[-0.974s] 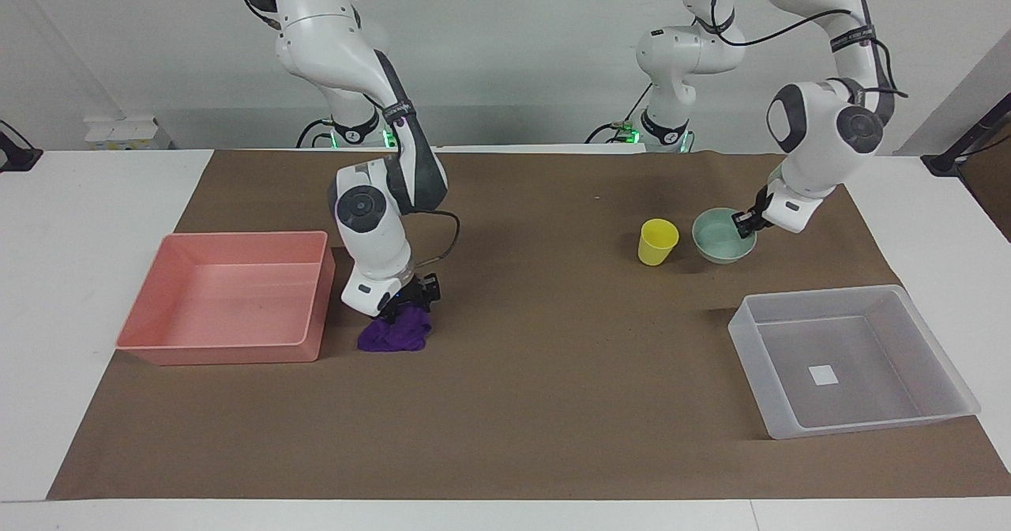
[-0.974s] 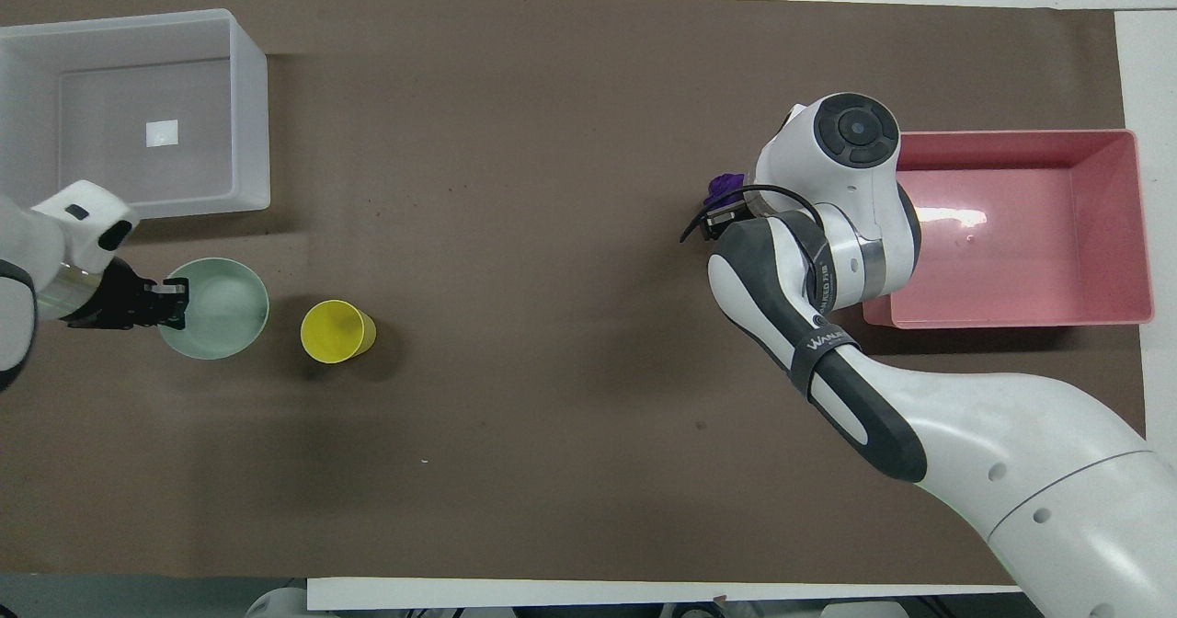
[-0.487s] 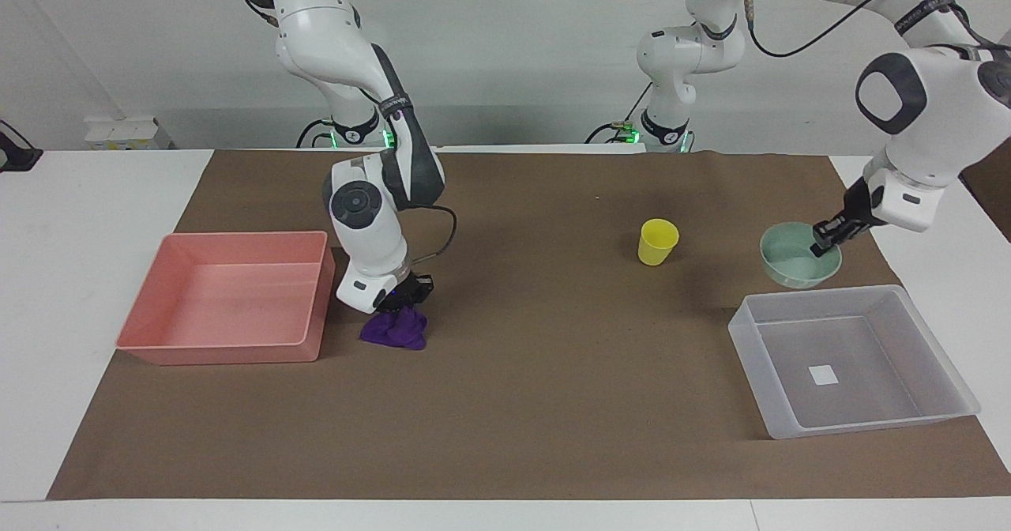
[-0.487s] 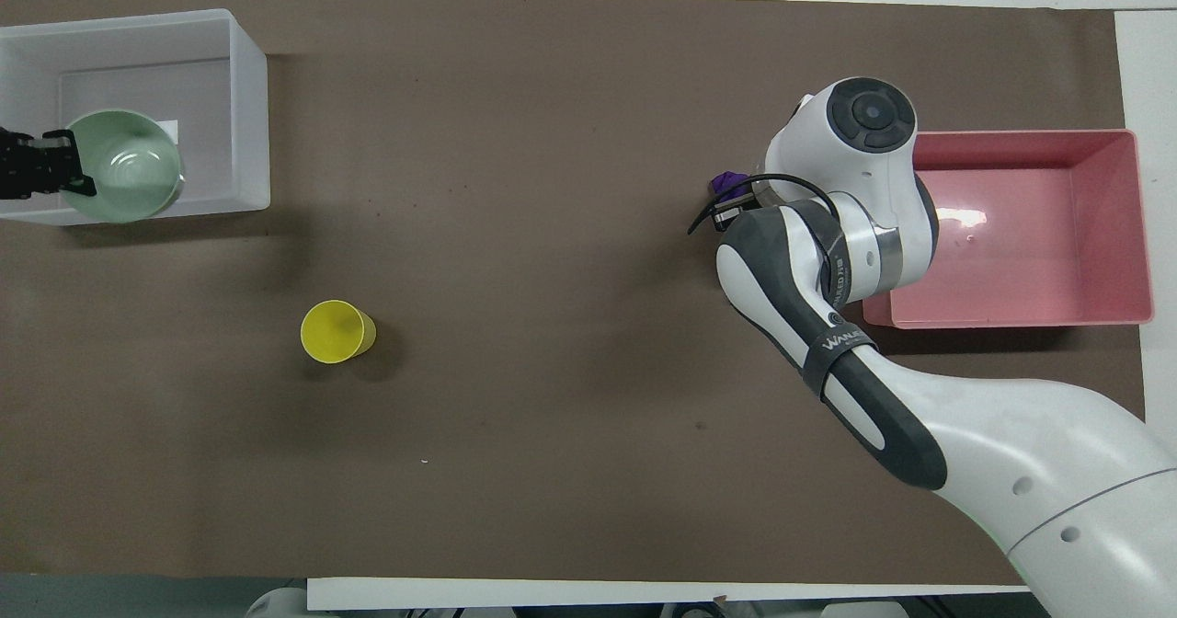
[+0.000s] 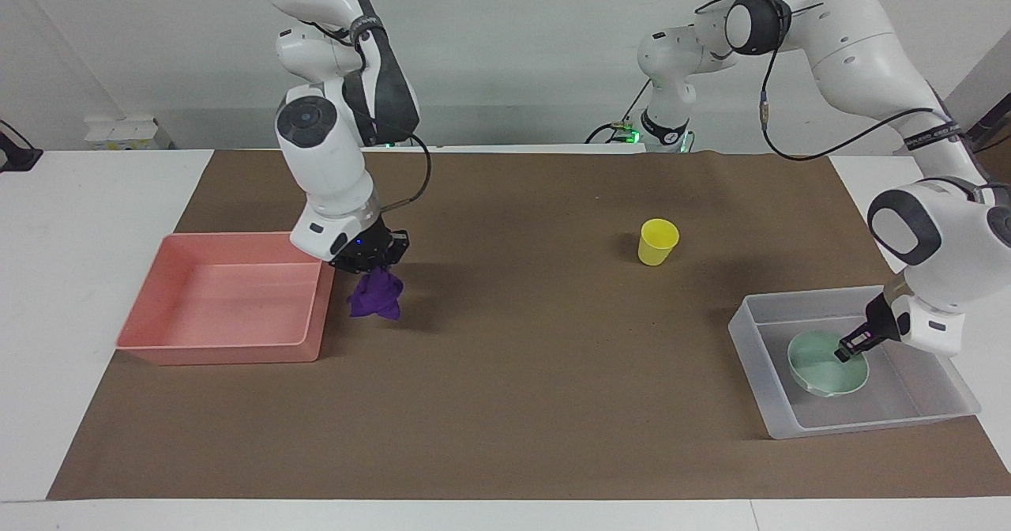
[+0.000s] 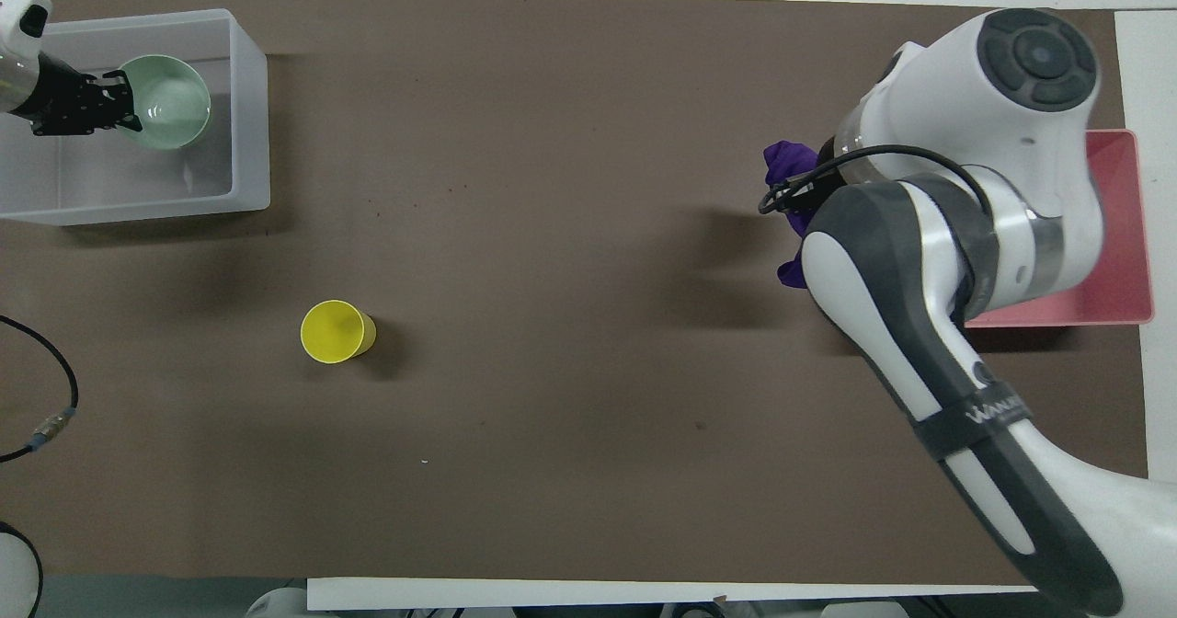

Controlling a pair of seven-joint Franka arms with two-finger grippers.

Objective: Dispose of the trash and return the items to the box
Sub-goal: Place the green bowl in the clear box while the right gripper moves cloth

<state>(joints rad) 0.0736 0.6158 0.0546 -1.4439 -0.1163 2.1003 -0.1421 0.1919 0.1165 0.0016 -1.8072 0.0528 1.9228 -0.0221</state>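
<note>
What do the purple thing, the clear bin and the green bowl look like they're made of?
Purple cloth: soft fabric, matte; it hangs limp and folded from the right gripper. Clear bin: likely plastic, smooth and translucent; its floor shows through the walls. Green bowl: smooth, slightly glossy, held by the left gripper inside the bin; plastic or ceramic, I can't tell.

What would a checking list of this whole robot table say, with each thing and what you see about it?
Surface: brown mat over a white table.
Job's things: purple cloth hangs in the air beside the pink tray; green bowl in the clear box; yellow cup upright on the mat.
Clutter: nothing seen.
Grippers: right gripper holds the cloth; left gripper grips the bowl's rim.
Cables: black cable at the left arm's end.
Surroundings: grey wall.
</note>
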